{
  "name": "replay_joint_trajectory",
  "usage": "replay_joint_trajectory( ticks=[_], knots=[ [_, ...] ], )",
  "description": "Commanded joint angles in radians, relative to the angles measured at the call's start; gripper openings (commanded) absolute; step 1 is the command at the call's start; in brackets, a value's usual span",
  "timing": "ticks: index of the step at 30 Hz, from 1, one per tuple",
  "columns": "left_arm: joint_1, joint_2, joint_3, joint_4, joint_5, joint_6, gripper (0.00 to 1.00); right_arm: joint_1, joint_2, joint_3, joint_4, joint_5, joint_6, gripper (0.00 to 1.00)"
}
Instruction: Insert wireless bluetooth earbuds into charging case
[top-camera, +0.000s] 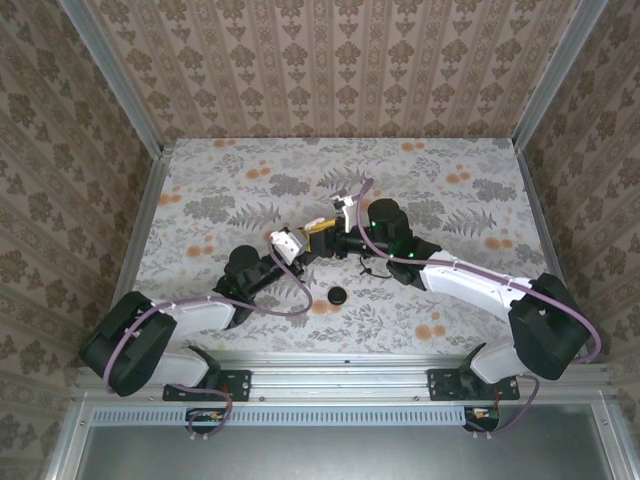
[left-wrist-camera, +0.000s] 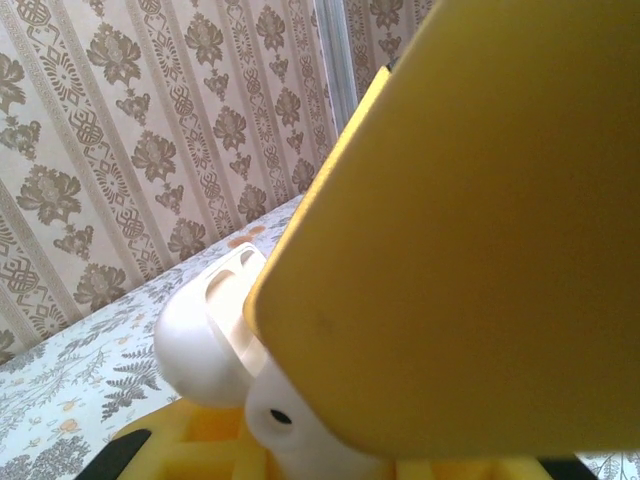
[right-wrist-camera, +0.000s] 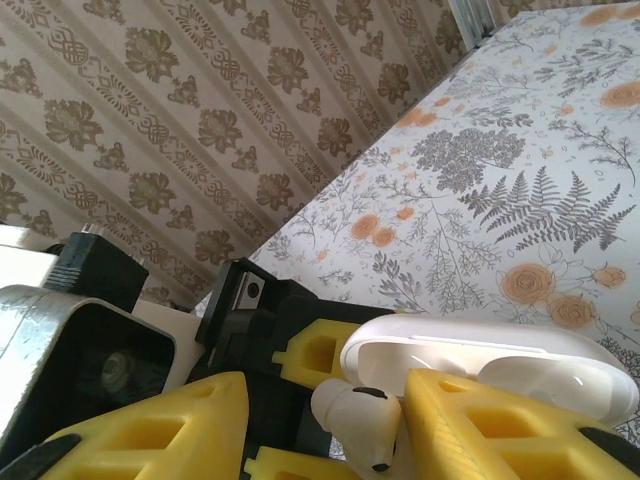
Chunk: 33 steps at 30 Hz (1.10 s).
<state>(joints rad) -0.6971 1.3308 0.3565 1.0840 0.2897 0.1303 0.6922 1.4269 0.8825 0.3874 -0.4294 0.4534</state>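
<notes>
Two arms: mine meet above the middle of the flowered worktop (top-camera: 450, 170).
Left jaws: pressed onto the charging case (left-wrist-camera: 200, 340); one broad yellow pad (left-wrist-camera: 480, 230) lies over it, with more yellow foam below.
Charging case: white and glossy, held up off the worktop, just ahead of my right jaws.
Right jaws: spread, with the yellow fingers (right-wrist-camera: 500, 430) apart and an earbud (right-wrist-camera: 352, 410) between them.
Earbud: white, against one finger and just beside the case, with a gap on its other side. I cannot tell whether I grip it.
Black disc (top-camera: 337, 295): flat on the worktop, nearer my bases, apart from both jaws.
</notes>
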Motion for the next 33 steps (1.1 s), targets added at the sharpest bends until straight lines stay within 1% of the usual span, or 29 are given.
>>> replay_joint_trajectory(
  ticks=[1, 3, 4, 6, 11, 16, 20, 22, 25, 28, 30, 33],
  knots=[
    [-0.017, -0.016, 0.02, 0.128, 0.031, -0.02, 0.09, 0.001, -0.028, 0.014, -0.053, 0.065, 0.014, 0.5],
    [-0.017, -0.019, 0.018, 0.128, 0.031, -0.021, 0.09, 0.0, -0.028, 0.014, -0.057, 0.071, 0.013, 0.51],
    [-0.018, -0.019, 0.018, 0.126, 0.031, -0.022, 0.09, 0.0, -0.061, 0.015, -0.058, 0.073, 0.015, 0.51],
    [-0.018, -0.019, 0.016, 0.126, 0.028, -0.021, 0.09, 0.0, -0.071, 0.013, -0.058, 0.076, 0.017, 0.53],
    [-0.018, -0.023, 0.01, 0.123, 0.021, -0.018, 0.09, 0.0, -0.119, -0.005, -0.068, 0.113, 0.026, 0.59],
    [-0.016, -0.029, 0.005, 0.115, 0.015, -0.01, 0.09, 0.0, -0.18, -0.033, -0.097, 0.135, 0.076, 0.6],
    [-0.013, -0.036, 0.001, 0.109, 0.011, -0.004, 0.09, 0.0, -0.207, -0.044, -0.124, 0.091, 0.108, 0.52],
    [-0.012, -0.041, 0.003, 0.097, 0.013, 0.0, 0.09, 0.001, -0.2, -0.025, -0.165, 0.059, 0.126, 0.47],
    [-0.013, -0.049, 0.004, 0.083, 0.014, 0.005, 0.09, 0.001, -0.172, -0.009, -0.179, 0.009, 0.163, 0.42],
    [-0.012, -0.055, 0.005, 0.07, 0.015, 0.011, 0.09, 0.001, -0.14, 0.0, -0.162, -0.039, 0.191, 0.41],
    [-0.013, -0.058, 0.006, 0.062, 0.007, 0.011, 0.09, 0.008, -0.133, 0.007, -0.167, -0.015, 0.196, 0.43],
    [-0.016, -0.066, 0.006, 0.042, -0.028, 0.017, 0.09, 0.023, -0.155, -0.002, -0.195, 0.112, 0.225, 0.59]
  ],
)
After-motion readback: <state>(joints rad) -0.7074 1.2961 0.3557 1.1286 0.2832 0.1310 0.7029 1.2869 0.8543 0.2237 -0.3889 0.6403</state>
